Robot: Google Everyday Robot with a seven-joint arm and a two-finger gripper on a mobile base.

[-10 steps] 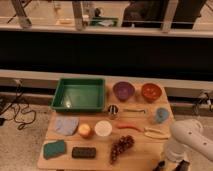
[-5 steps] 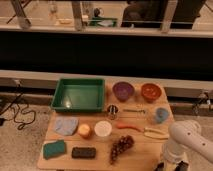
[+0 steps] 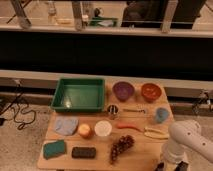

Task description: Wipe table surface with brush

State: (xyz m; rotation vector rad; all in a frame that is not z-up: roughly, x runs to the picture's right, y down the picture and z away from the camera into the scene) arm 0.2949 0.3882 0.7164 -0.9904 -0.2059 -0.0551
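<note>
Worktop (image 3: 145,152): light tan wood, rectangular. Green tray (image 3: 79,95) sits at its far left. White arm (image 3: 186,140) stands at the near right corner. The pincer (image 3: 173,167) hangs low by that corner, fingers slightly apart, with nothing seen between them. Brush (image 3: 134,110) lies flat, right of centre, between metal cup (image 3: 113,110) and blue cup (image 3: 161,114). Its long axis runs left to right, and the head end is not discernible.

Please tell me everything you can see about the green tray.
The green tray is rectangular, plastic-looking, with raised sloping walls and a flat floor; it appears empty. It lies flat at the back left of the wooden table. The gripper is far from it, low beside the table's front right corner.
</note>
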